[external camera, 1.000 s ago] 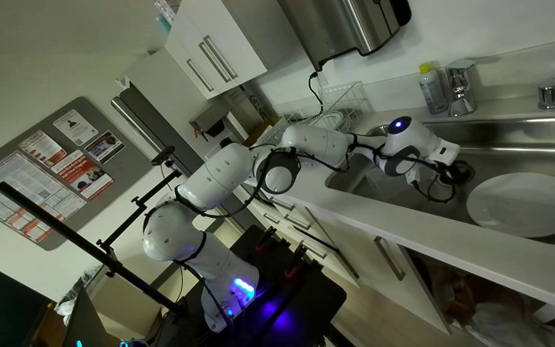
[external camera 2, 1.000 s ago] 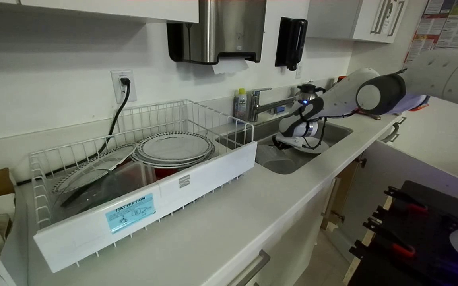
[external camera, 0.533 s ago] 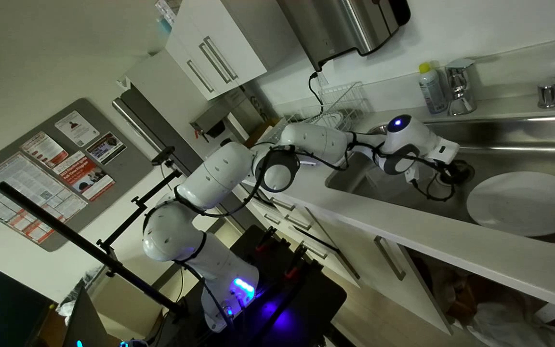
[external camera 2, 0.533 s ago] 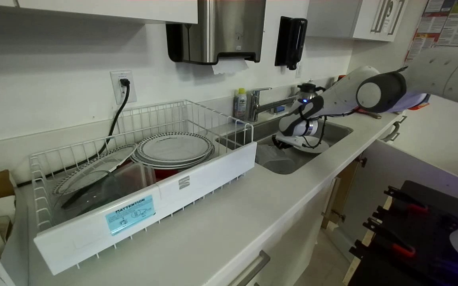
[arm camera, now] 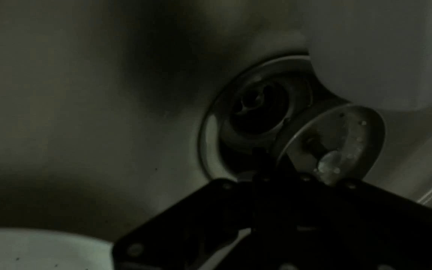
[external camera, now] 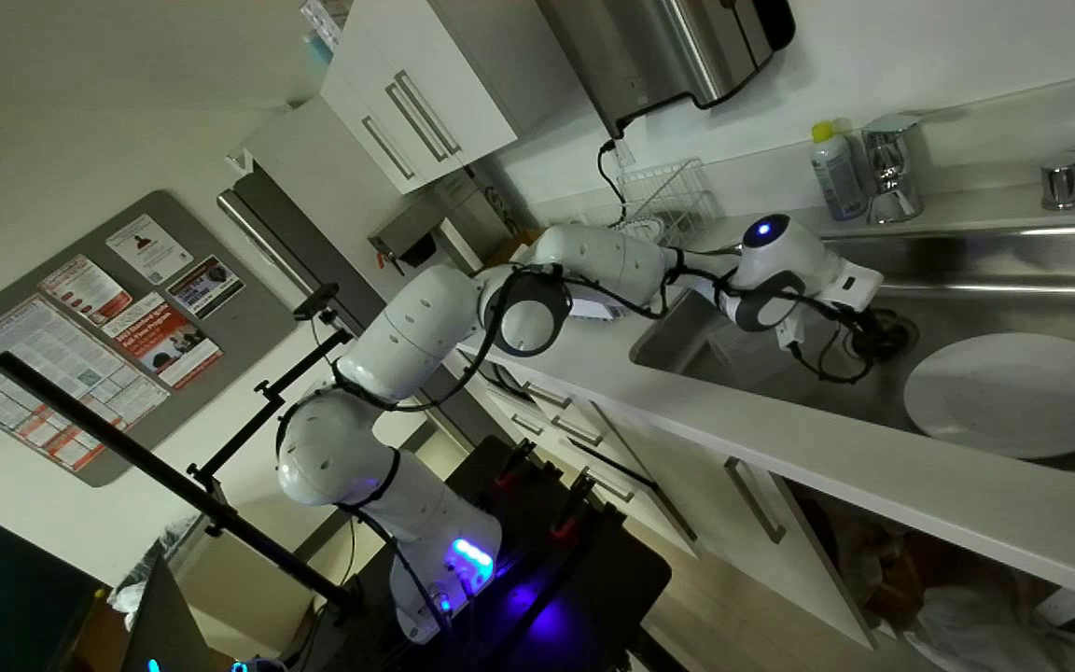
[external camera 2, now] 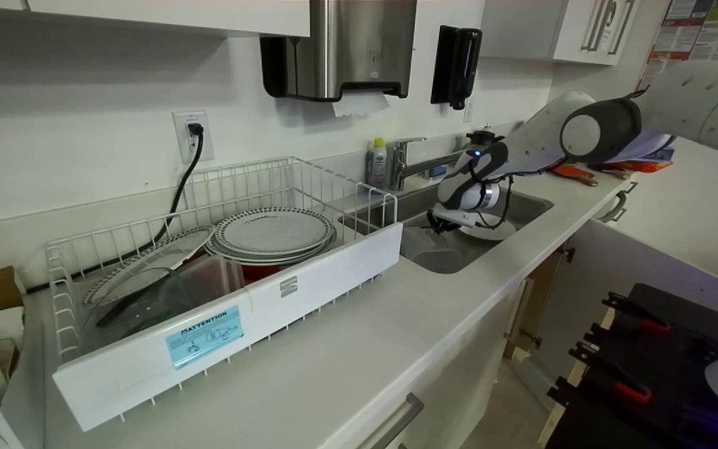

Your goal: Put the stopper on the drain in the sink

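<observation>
The stopper (arm camera: 336, 135) is a round metal cup with a small knob in its middle. It is tilted, with one edge overlapping the round drain (arm camera: 263, 108) in the wrist view. My gripper (arm camera: 274, 163) has its black fingers together at the stopper's near rim and looks shut on it; the contact is dark and hard to see. In an exterior view the gripper (external camera: 876, 338) is low in the stainless-steel sink (external camera: 985, 257), beside the drain (external camera: 901, 327). The gripper also shows in an exterior view (external camera 2: 439, 224), where stopper and drain are hidden.
A white plate (external camera: 1018, 397) lies in the sink beside the drain, also in the wrist view (arm camera: 39, 249). A clear container (external camera 2: 430, 249) stands at the sink's end. A pale rounded shape (arm camera: 384, 52) covers part of the drain. The faucet (external camera 2: 399, 165) and spray bottle (external camera 2: 378, 163) stand behind.
The elbow and forearm have risen a little, and the gripper has shifted slightly away from the plate, leftward in an exterior view. Plate and container have not moved.
</observation>
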### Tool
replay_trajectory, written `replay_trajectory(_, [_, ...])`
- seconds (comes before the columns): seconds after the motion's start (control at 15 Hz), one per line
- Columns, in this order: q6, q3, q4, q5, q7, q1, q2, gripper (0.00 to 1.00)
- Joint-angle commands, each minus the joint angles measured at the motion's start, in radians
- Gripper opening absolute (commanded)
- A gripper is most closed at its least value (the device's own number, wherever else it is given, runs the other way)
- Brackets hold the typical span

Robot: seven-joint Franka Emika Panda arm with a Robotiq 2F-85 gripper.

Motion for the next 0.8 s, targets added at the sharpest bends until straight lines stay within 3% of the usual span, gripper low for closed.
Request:
replay_trajectory(0.0, [-0.01, -0.049, -0.109, -0.007, 0.033, 0.032, -0.078, 0.02])
replay_trajectory(0.73, [0.03, -0.033, -0.087, 0.005, 0.011, 0.024, -0.034, 0.02])
